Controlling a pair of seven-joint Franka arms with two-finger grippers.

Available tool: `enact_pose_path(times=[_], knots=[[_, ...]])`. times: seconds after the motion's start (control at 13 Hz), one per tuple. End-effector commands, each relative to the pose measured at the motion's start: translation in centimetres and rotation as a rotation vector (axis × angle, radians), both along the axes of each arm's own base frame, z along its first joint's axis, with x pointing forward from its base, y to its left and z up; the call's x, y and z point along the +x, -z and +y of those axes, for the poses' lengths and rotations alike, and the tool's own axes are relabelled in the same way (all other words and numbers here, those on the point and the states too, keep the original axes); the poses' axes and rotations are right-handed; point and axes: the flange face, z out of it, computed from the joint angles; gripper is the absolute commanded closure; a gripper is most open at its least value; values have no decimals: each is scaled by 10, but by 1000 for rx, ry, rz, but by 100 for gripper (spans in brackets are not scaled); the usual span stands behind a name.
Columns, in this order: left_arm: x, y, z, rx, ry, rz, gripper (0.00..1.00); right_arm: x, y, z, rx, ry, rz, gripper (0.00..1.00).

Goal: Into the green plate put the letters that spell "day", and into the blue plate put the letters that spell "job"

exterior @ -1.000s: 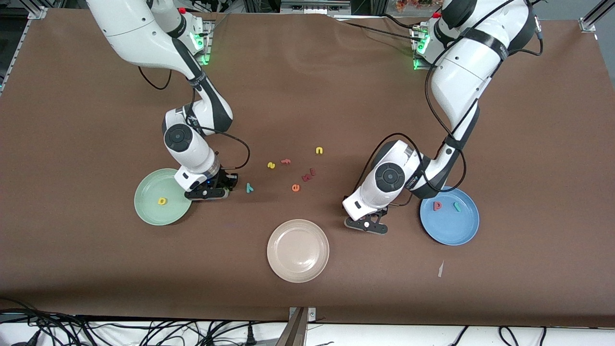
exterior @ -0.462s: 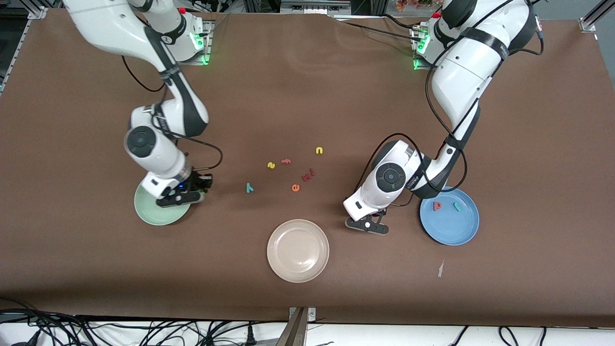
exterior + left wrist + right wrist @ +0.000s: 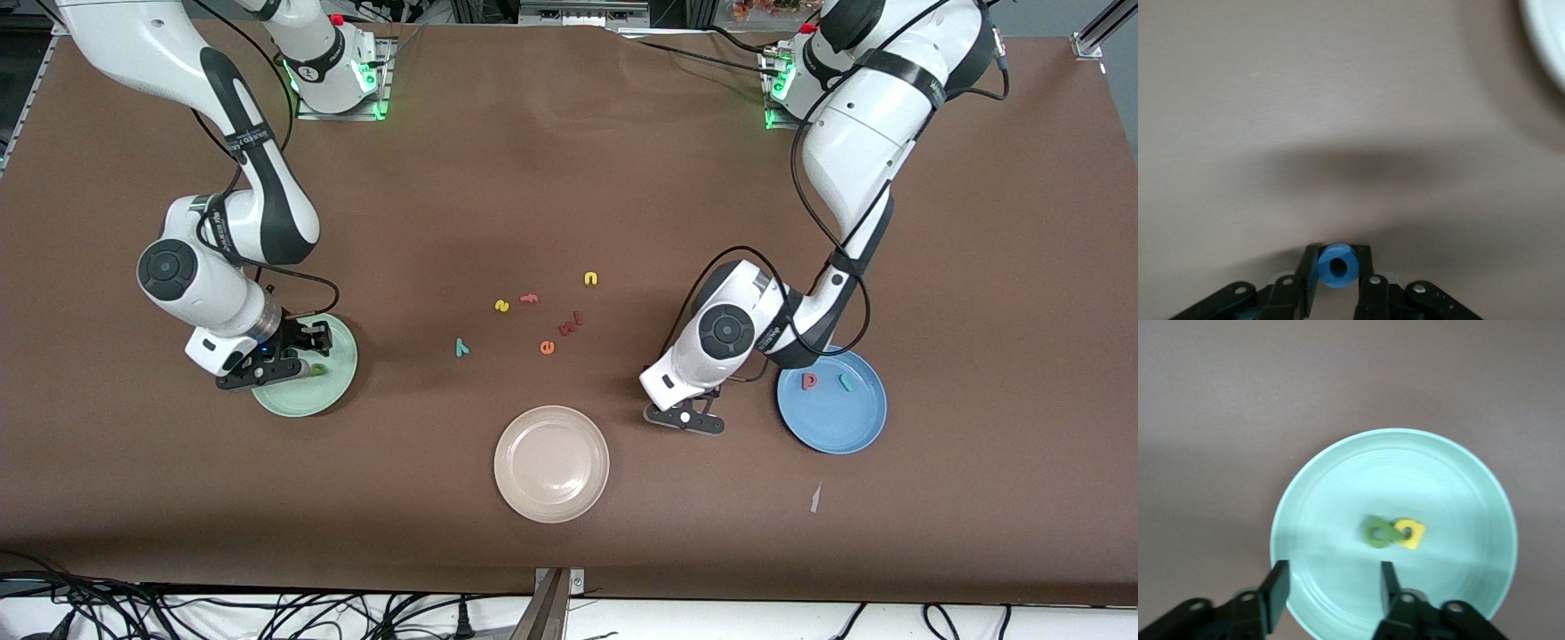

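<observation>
left end effector (image 3: 1338, 293): low over bare desk between the beige plate and the blue plate, clenched on the blue ring "o" (image 3: 1337, 265), whose hole faces the wrist camera.
right end effector (image 3: 1331, 590): up over the green plate, fingers parted with nothing between them.
green plate (image 3: 342, 378): toward the right arm's end of the desk; it holds the dark green letter (image 3: 1377, 532) and the yellow round-bowled letter (image 3: 1410, 533), touching side by side near the middle of the plate. the pair's long line runs across the plate in the right wrist view. which way each one faces i cannot tell.
teal y-shape (image 3: 461, 347): flat on the desk between the green plate and the loose cluster, its fork toward the front camera and its stem toward the arm bases.
blue plate (image 3: 831, 436): toward the left arm's end of the desk, with the salmon-red letter (image 3: 809, 380) and the teal hooked j (image 3: 845, 381) lying apart in its half nearer the bases. the j's long axis is slightly tilted from the near-far line.
beige plate (image 3: 551, 498): nearest the front camera, midway along the desk.
loose letters: a yellow "n" (image 3: 590, 278), a yellow "s" (image 3: 501, 305), a pink "f" (image 3: 529, 298), an orange "e" (image 3: 547, 348) and two small dark red pieces (image 3: 570, 324), all flat on the desk (image 3: 569, 160) near its middle.
</observation>
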Motion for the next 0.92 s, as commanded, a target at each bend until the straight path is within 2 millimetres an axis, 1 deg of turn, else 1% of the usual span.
enact_pose_path(times=[0.0,0.08,0.15,0.23,0.38,0.54,0.62,0.77,0.85], knots=[[10,-41,43,78,-6,30,100,-10,-2,65,38,71,1,10],[14,-51,57,90,41,43,100,-18,-1,103,44,90,3,10],[19,-61,77,96,96,54,100,-18,5,131,47,127,5,10],[24,-63,99,96,150,70,100,-21,10,157,50,145,4,10],[34,-66,137,75,272,79,100,-24,25,191,67,164,-16,11],[41,-65,175,61,395,94,100,-29,40,208,82,152,-39,11],[44,-62,197,51,463,100,100,-32,47,214,89,144,-49,11],[47,-50,225,35,566,112,100,-37,58,223,86,131,-50,12],[47,-43,234,30,586,120,100,-38,59,226,88,129,-54,13]])
